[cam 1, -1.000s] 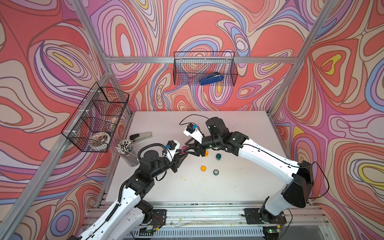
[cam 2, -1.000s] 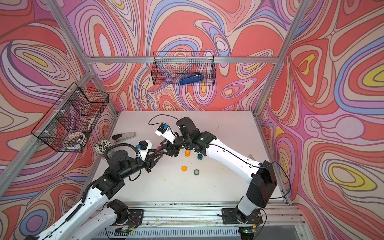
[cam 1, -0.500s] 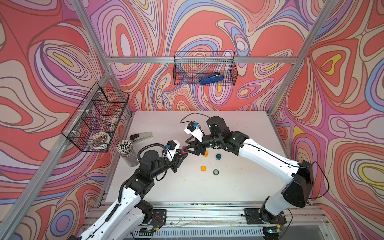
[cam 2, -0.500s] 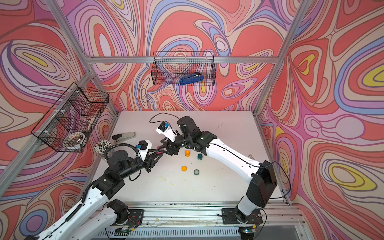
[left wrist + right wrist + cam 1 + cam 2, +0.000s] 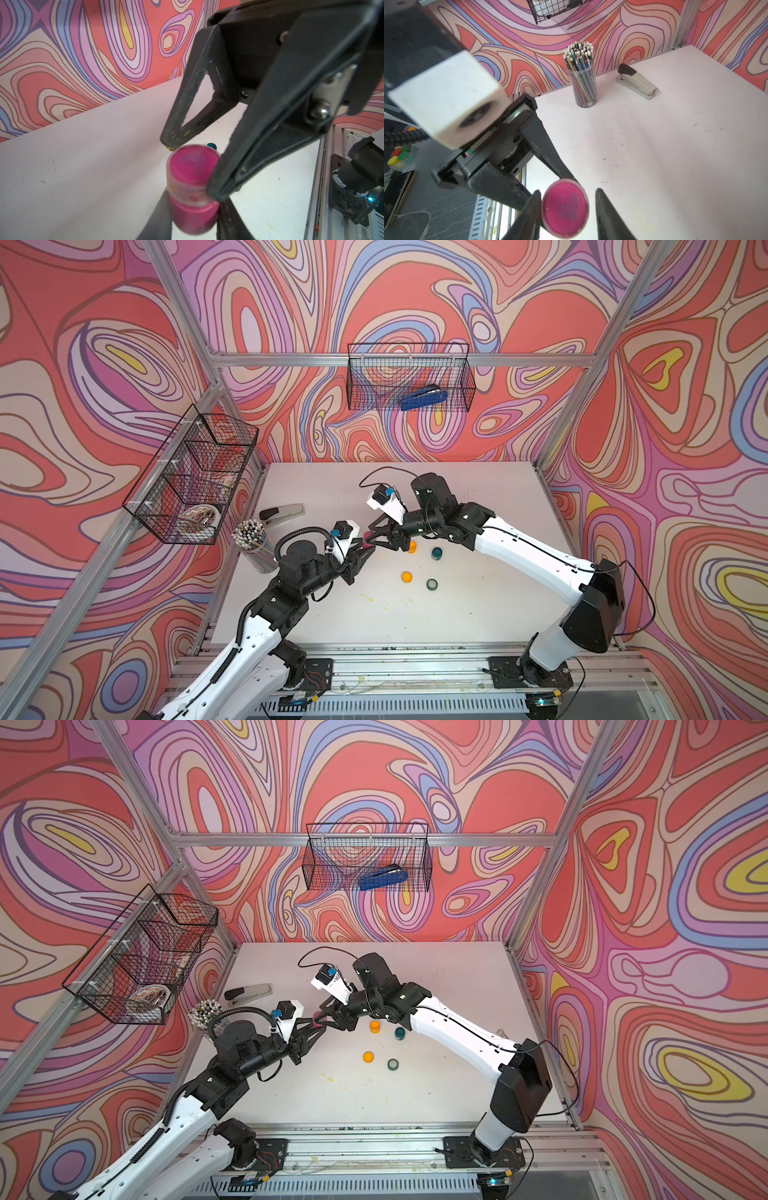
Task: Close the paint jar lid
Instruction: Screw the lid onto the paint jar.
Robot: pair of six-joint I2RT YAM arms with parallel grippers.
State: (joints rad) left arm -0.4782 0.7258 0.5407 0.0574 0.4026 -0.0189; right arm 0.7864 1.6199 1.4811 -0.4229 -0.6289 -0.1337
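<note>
Two claws: one left claw (image 5: 195,209) and one right claw (image 5: 568,199). Three paint jars: one pink jar (image 5: 368,546), one orange jar (image 5: 412,546), one teal jar (image 5: 436,553). Two loose lids on the one worktop (image 5: 457,614): an orange lid (image 5: 407,576) and a teal lid (image 5: 432,584). Two staplers: a grey stapler (image 5: 281,512) and a blue stapler (image 5: 424,400). Two wire baskets: a rear basket (image 5: 374,381) and a side basket (image 5: 174,485). One cup of pencils (image 5: 253,543).
</note>
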